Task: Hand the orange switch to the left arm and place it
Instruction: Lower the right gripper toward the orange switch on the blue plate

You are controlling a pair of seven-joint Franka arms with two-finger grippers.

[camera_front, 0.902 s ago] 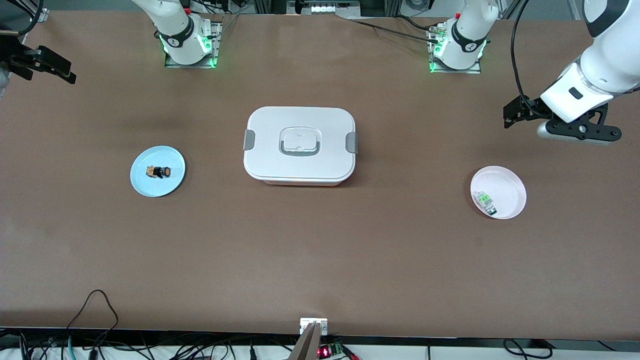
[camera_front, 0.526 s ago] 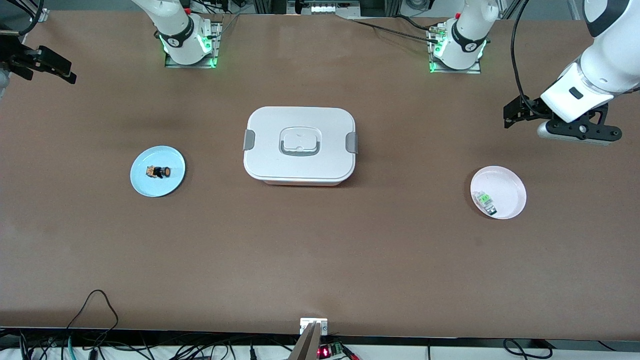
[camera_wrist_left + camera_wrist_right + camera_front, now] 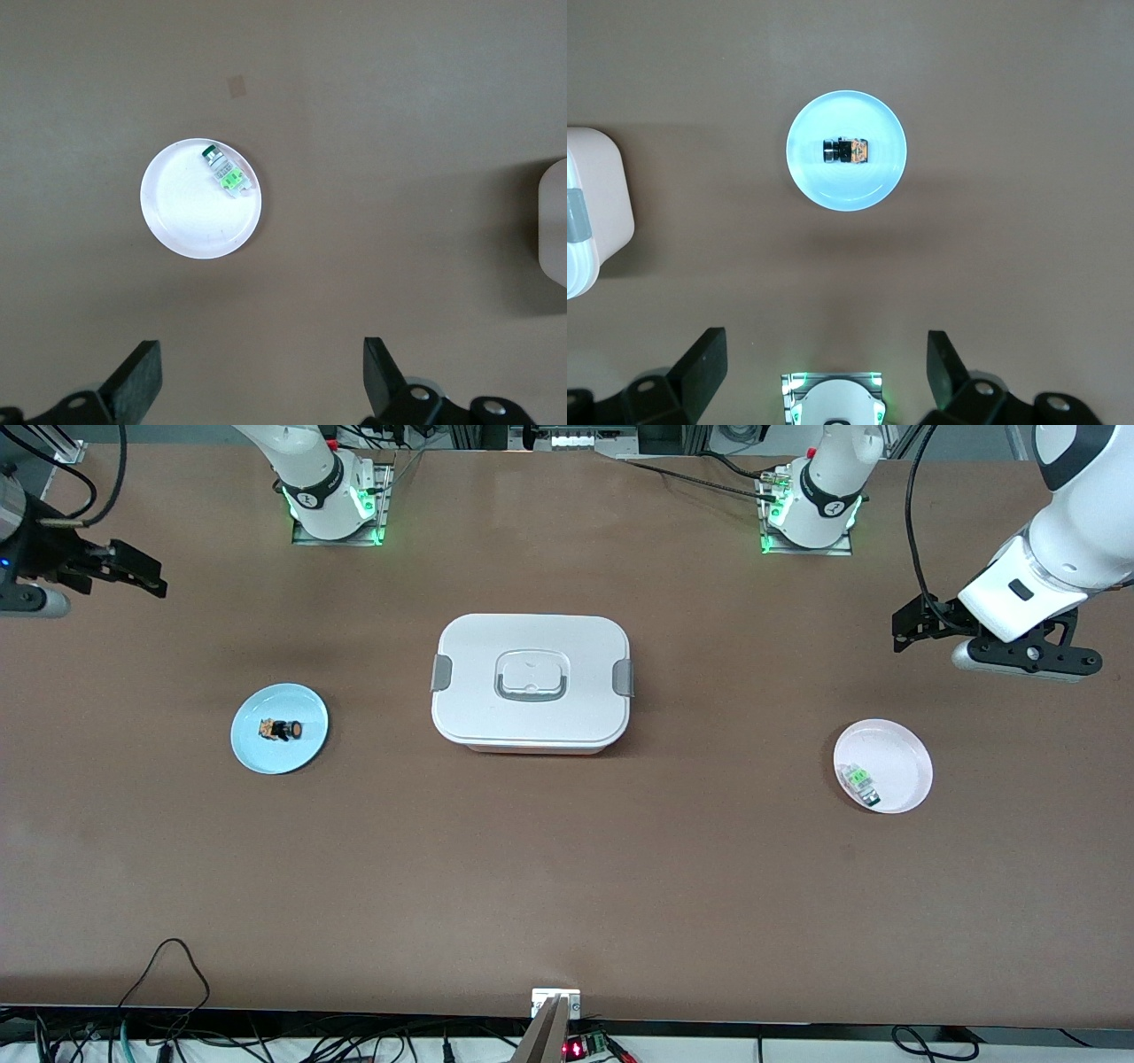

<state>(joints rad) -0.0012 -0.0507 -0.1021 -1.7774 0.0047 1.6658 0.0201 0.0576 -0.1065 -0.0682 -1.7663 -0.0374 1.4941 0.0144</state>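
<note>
Our right gripper (image 3: 146,577) hangs wide open, well apart from the orange switch (image 3: 282,730) on its blue plate (image 3: 306,753), ready to grab it. Our left gripper (image 3: 912,627) waits wide open near the pink plate (image 3: 904,748). The box (image 3: 532,682) sits between them, so we must go around.

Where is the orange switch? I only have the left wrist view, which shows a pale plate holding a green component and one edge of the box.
Observer: The orange switch lies on a blue plate toward the right arm's end of the table.
Operator: My left gripper hangs open over bare table. What about the right one?
Observer: The right gripper is open too, over bare table at its own end, not over the blue plate.
Operator: What lies between the plates?
Observer: The box, lid on, stands mid-table between the blue plate and the pale plate.
</note>
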